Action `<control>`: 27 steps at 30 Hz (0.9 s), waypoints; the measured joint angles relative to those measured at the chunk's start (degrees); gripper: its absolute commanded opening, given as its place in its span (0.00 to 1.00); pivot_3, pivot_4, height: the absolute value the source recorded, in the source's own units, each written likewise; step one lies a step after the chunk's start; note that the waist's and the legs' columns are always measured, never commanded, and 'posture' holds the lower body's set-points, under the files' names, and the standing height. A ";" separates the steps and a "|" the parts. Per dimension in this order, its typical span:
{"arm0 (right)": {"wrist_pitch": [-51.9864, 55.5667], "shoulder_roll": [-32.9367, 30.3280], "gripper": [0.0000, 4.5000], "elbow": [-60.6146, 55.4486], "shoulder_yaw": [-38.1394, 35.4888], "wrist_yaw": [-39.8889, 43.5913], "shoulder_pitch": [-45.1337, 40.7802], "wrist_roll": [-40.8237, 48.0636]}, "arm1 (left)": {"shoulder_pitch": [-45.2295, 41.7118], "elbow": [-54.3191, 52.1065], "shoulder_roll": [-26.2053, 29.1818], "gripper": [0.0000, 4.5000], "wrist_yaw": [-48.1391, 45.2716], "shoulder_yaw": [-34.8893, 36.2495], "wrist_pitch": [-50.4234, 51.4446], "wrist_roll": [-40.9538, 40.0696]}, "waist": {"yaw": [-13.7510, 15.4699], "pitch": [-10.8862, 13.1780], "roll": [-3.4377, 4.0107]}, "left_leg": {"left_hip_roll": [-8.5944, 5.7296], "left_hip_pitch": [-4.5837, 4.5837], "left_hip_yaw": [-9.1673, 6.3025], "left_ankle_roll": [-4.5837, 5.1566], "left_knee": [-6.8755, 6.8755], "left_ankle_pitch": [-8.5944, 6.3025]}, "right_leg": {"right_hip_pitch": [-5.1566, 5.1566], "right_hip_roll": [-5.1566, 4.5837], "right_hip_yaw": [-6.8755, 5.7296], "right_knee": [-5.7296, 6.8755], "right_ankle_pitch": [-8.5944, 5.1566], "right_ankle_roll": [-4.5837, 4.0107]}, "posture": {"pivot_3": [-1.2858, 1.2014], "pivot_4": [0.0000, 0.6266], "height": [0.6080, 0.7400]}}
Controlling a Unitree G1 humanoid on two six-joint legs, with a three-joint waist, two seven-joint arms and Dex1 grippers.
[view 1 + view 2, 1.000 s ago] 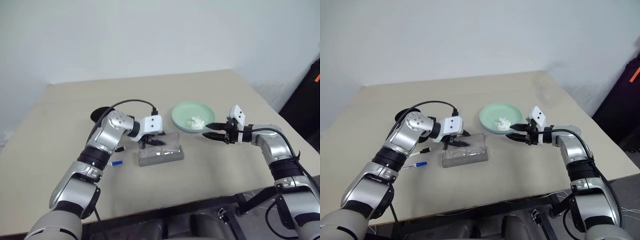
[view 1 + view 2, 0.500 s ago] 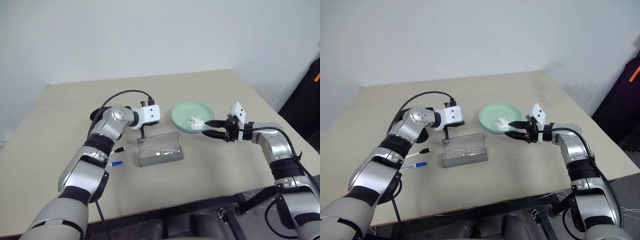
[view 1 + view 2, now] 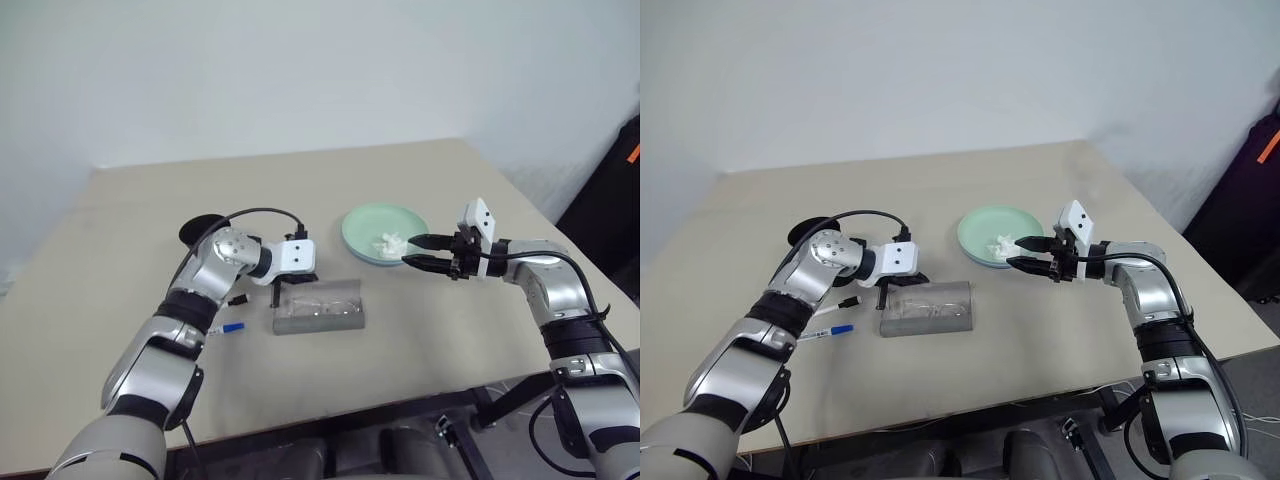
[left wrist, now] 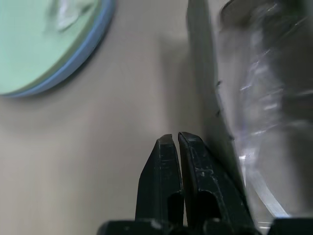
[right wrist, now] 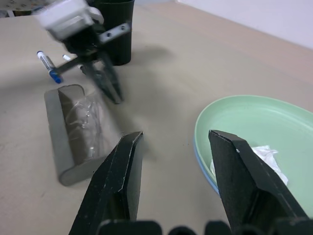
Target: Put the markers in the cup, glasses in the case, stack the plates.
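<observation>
Left eye view: the clear plastic-framed glasses (image 3: pixel 322 300) are seen lying inside the flat grey felt-like case (image 3: pixel 320 312), which rests on the beige table (image 3: pixel 400 180) with its lid not shut over them. The left gripper (image 3: pixel 277 296) is placed at the left end of the case, with its two black fingers (image 4: pixel 168 161) pressed together and nothing held between them; whether they touch the case cannot be told. Just left of the case, two thin white markers are lying on the table, the one with a blue cap (image 3: pixel 229 327) nearer the front edge and the one with a black cap (image 3: pixel 238 299) beside it. The black tapered plastic cup (image 3: pixel 203 230) stands upright behind the left arm.

To the right of the case, the round mint green plate (image 3: pixel 385 228) is seen stacked on the light blue plate (image 4: pixel 80 55), whose rim shows under it. A small crumpled white tissue (image 3: pixel 391 241) lies in the green plate. The right gripper (image 3: pixel 414 251) is held at the near right rim of the plates, its fingers (image 5: pixel 120 166) spread apart and empty.
</observation>
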 measured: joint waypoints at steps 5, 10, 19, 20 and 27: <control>-0.04 -0.01 0.52 0.12 0.01 0.10 0.00 -0.01 | 4.90 -10.01 4.39 0.02 -4.94 0.60 4.98 -3.25 | 0.02 0.00 0.01 | 0.01 0.02 0.00 0.00 0.02 0.00 | 0.01 0.01 0.00 0.02 -0.01 -0.02 | 0.52 0.00 1.00; -0.09 0.16 0.52 0.30 0.09 0.23 -0.02 -0.03 | 7.59 -15.19 5.86 0.02 -5.49 0.71 6.85 -4.24 | 0.10 -0.01 0.01 | 0.00 0.03 0.00 0.00 0.04 0.01 | 0.02 0.00 0.00 0.01 -0.01 -0.02 | 0.52 0.00 1.00; -0.15 0.35 0.52 0.37 0.17 0.36 -0.02 -0.06 | 11.72 -22.38 14.38 0.02 -7.26 3.66 10.73 -7.03 | -0.07 0.00 0.02 | 0.07 0.04 0.05 -0.02 -0.01 0.00 | -0.06 0.04 0.01 0.08 -0.02 -0.03 | 0.52 0.00 1.00; -0.18 0.40 0.52 0.37 0.19 0.35 -0.01 -0.07 | 12.58 -23.06 16.01 0.05 -7.71 4.45 11.10 -7.73 | -0.08 0.01 0.02 | 0.08 0.05 0.05 -0.02 -0.01 0.00 | -0.06 0.04 0.01 0.08 -0.02 -0.03 | 0.52 0.00 1.00; -0.56 1.27 0.52 0.46 0.69 0.30 0.20 -0.16 | 19.76 -23.98 23.55 0.49 -10.59 8.77 12.73 -11.42 | -0.04 0.01 0.03 | 0.08 0.05 0.11 -0.03 -0.01 -0.01 | -0.09 -0.01 0.01 0.06 -0.04 -0.05 | 0.52 0.00 1.00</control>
